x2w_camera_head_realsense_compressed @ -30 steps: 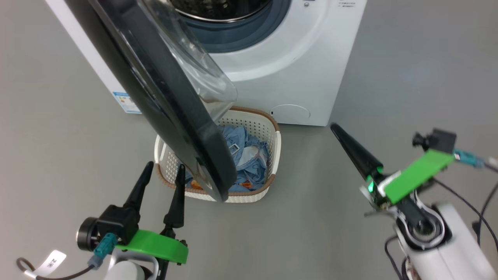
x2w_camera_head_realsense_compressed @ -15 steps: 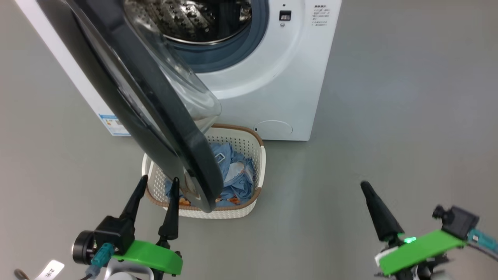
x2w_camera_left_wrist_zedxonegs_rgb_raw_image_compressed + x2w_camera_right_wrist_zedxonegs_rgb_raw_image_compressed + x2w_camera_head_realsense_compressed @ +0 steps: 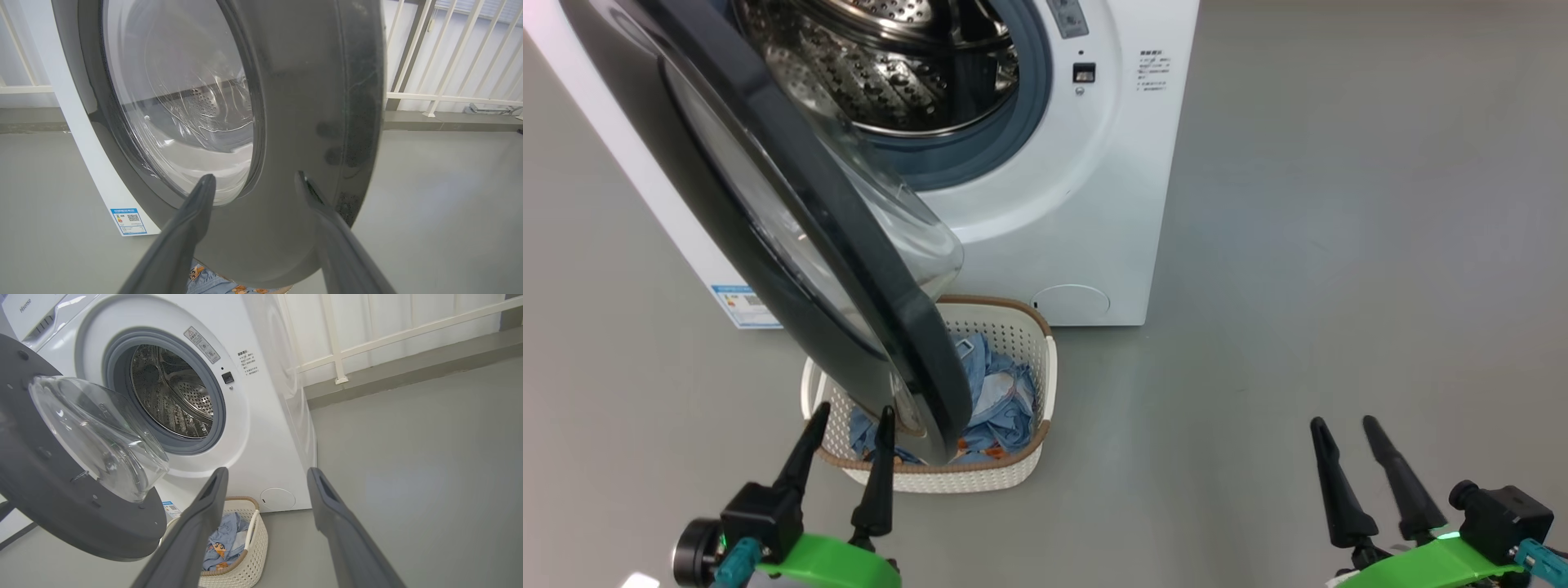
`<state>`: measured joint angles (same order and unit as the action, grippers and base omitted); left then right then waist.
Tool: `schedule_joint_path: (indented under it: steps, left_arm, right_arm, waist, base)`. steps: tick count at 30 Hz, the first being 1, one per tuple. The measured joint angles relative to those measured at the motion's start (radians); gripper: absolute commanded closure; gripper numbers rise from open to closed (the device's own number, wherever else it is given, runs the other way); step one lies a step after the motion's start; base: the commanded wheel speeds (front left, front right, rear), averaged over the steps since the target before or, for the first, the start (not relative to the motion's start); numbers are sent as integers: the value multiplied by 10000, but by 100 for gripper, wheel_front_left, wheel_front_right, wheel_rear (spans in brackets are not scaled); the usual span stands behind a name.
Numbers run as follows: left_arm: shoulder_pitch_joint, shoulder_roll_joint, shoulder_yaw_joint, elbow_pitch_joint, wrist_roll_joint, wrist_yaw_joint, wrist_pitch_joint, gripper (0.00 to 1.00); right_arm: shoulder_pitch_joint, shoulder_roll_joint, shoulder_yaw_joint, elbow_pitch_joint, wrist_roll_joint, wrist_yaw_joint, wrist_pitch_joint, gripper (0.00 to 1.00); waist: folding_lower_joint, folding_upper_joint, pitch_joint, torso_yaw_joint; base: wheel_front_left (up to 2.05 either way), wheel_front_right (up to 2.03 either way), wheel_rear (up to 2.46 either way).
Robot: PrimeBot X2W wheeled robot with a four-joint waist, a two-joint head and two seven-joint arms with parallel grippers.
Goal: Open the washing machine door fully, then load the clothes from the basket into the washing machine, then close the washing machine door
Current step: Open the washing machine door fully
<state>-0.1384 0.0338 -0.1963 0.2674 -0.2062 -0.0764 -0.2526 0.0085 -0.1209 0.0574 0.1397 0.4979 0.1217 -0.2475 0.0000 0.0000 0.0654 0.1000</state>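
Note:
The white washing machine stands at the top with its steel drum exposed. Its black washing machine door is swung out towards me, and its lower edge hangs over the cream basket. Light-blue clothes lie in that basket. My left gripper is open, just in front of the door's outer face, fingers apart from it. Farther right, my right gripper is open and empty over bare floor. The right wrist view shows the door, the basket and the clothes.
Grey floor stretches wide to the right of the machine. A white railing runs along the wall behind it. The machine's front carries a round lower flap, and its lower left corner a blue sticker.
The head camera has tilted up, bringing more of the drum into view. My right gripper has drawn back from the machine to the lower right and gone from shut to open. The left gripper holds still.

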Motion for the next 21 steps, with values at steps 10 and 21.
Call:
schedule_joint_path:
  steps: [10, 21]
  left_arm:
    - [148, 4, -23, 61, -2, 0, 0, 0]
    - [284, 6, -77, 270, -2, 0, 0, 0]
  right_arm:
    - [152, 180, -1152, -543, -3739, 0, -21, 0]
    - [588, 433, -1505, -686, -5605, 2, -21, 0]
  waist:
    - [0, 0, -150, -115]
    - [0, 0, -317, -81]
  base:
    - [0, 0, 0]
    - [0, 0, 0]
